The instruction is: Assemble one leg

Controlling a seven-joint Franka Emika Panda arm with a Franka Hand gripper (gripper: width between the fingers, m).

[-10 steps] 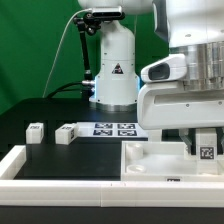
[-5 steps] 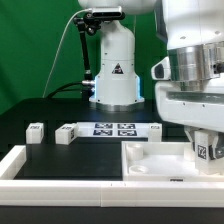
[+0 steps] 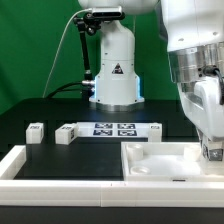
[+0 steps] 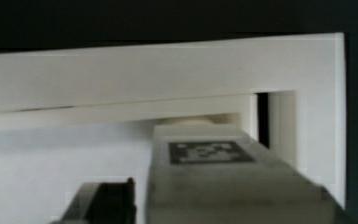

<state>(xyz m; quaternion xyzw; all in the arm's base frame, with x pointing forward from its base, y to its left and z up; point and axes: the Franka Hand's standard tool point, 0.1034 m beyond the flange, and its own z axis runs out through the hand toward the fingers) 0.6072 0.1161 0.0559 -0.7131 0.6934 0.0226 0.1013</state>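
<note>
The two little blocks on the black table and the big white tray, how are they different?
The blocks are tiny and chunky; the tray is wide, flat and rimmed. The blocks sit free toward the exterior view's left; the gripper reaches down at the tray's right corner. All are white.

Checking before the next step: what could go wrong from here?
1. The leg sits tight against the tray's corner wall; it could jam there.
2. In the exterior view the gripper hides the contact, so misalignment might go unseen.
3. The spare legs lie loose near the marker board.
</note>
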